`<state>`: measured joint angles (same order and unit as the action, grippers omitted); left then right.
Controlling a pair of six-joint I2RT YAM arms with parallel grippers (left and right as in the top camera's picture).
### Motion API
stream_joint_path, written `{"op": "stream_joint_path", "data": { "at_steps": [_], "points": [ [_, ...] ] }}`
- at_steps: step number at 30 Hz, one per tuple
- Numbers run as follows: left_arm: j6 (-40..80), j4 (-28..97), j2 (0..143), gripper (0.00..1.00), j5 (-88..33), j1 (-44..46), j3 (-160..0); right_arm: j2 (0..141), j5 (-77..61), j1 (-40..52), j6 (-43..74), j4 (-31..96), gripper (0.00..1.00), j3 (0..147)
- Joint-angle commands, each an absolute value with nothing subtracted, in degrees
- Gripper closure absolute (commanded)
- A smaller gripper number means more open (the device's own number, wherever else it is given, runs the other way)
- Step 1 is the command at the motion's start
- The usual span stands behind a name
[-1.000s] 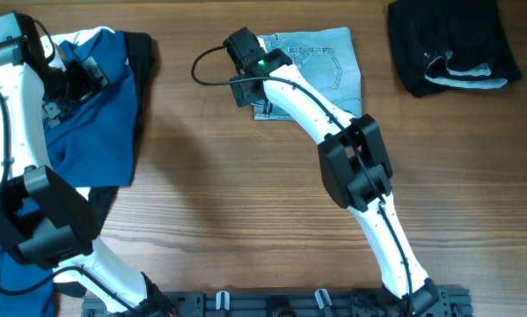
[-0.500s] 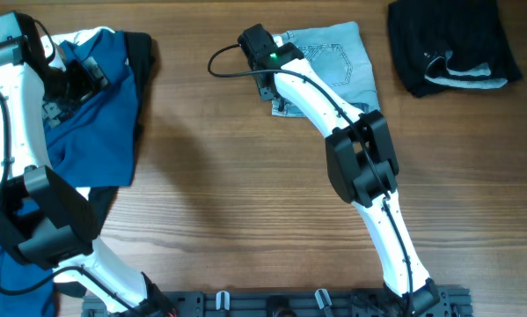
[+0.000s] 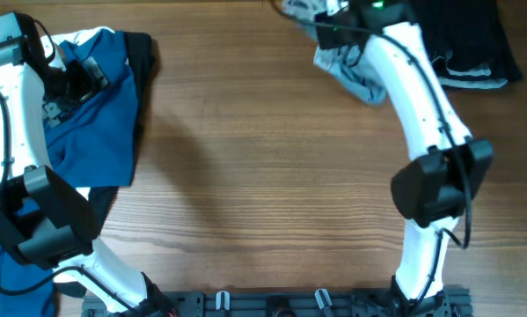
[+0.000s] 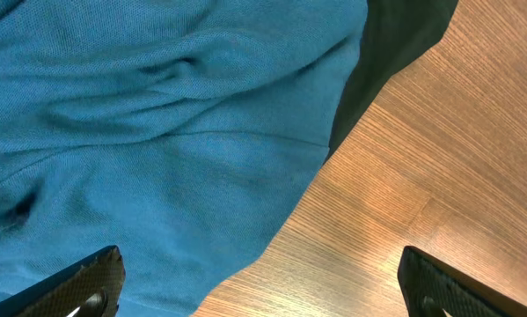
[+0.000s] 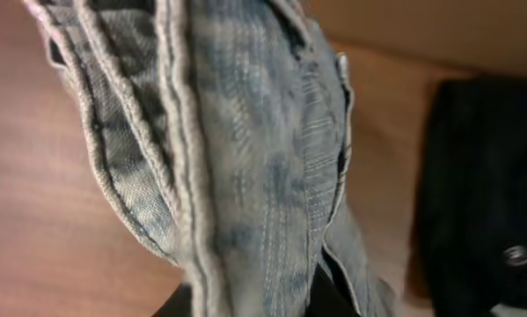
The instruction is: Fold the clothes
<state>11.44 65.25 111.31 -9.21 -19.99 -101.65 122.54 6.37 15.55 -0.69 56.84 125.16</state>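
The right gripper [image 3: 325, 26] seems clamped on the pale denim shorts [image 3: 347, 75], which hang bunched at one o'clock, near a black garment [image 3: 474, 40] at two. At ten o'clock the left gripper [image 4: 263, 286] hovers, fingers spread wide, over a blue garment [image 4: 157, 150].

Right hand [image 3: 327, 14] cut off at top edge, denim shorts [image 5: 245, 158] blurred close-up, black garment [image 3: 474, 44] partly cropped.
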Motion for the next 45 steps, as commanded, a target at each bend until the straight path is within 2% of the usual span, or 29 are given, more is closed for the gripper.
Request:
{"op": "stream_joint_path", "data": {
  "at_steps": [1, 7, 10, 13, 18, 22, 26, 37, 38, 39, 40, 41, 42, 45],
  "points": [
    [10.74, 64.99, 110.61, 0.0, -8.88, -20.05, -102.3, 117.32, 5.89, 11.33, -3.16, 52.4, 0.96, 127.17],
    [10.76, 65.04, 111.42, 0.01, -8.91, -20.03, -102.28, 116.22, 6.66, -0.58, -4.56, 50.96, 0.96, 135.44],
    [10.76, 65.25, 112.81, 0.0, -8.91, -20.03, -102.28, 116.46, 8.99, -6.37, -9.56, 47.4, 0.96, 135.41],
    [10.76, 64.45, 113.4, 0.0, -8.91, -20.03, -102.28, 117.54, 10.96, -10.31, -14.76, 43.33, 0.96, 135.41],
    [10.74, 63.22, 113.4, 0.0, -9.1, -20.03, -102.28, 124.44, 10.9, -14.68, -15.46, 39.0, 0.96, 135.37],
    [10.76, 62.54, 113.4, 0.0, -9.13, -20.03, -102.28, 130.19, 10.96, -16.32, -16.53, 35.24, 0.96, 135.37],
    [10.76, 62.28, 113.4, 0.0, -9.13, -19.99, -102.28, 134.72, 8.62, -16.43, -16.47, 36.58, 0.96, 135.37],
    [10.76, 61.06, 113.4, 0.0, -9.13, -19.99, -102.28, 136.57, 4.86, -8.73, -16.51, 40.18, 0.96, 130.67],
    [10.76, 60.99, 113.4, 0.0, -9.13, -19.99, -102.28, 137.45, 4.86, -8.34, -16.49, 41.17, 0.92, 130.54],
    [10.76, 61.01, 113.4, 0.0, -9.13, -19.99, -102.28, 138.17, 5.02, -8.21, -16.51, 42.41, 0.46, 130.47],
    [10.76, 61.04, 113.4, 0.0, -9.13, -19.99, -102.28, 138.23, 5.34, -8.21, -16.38, 43.57, 0.21, 130.47],
    [10.76, 61.04, 113.4, 0.0, -9.13, -19.99, -102.28, 137.97, 5.82, -8.38, -15.25, 44.21, 0.12, 130.47],
    [10.76, 61.04, 113.4, 0.0, -9.15, -19.99, -102.28, 136.86, 5.45, -9.15, -12.1, 44.62, 0.09, 130.5],
    [10.74, 61.04, 113.4, 0.0, -9.13, -19.99, -102.28, 131.46, -7.75, -11.6, -9.32, 46.89, 0.03, 130.5]
  ]
}}
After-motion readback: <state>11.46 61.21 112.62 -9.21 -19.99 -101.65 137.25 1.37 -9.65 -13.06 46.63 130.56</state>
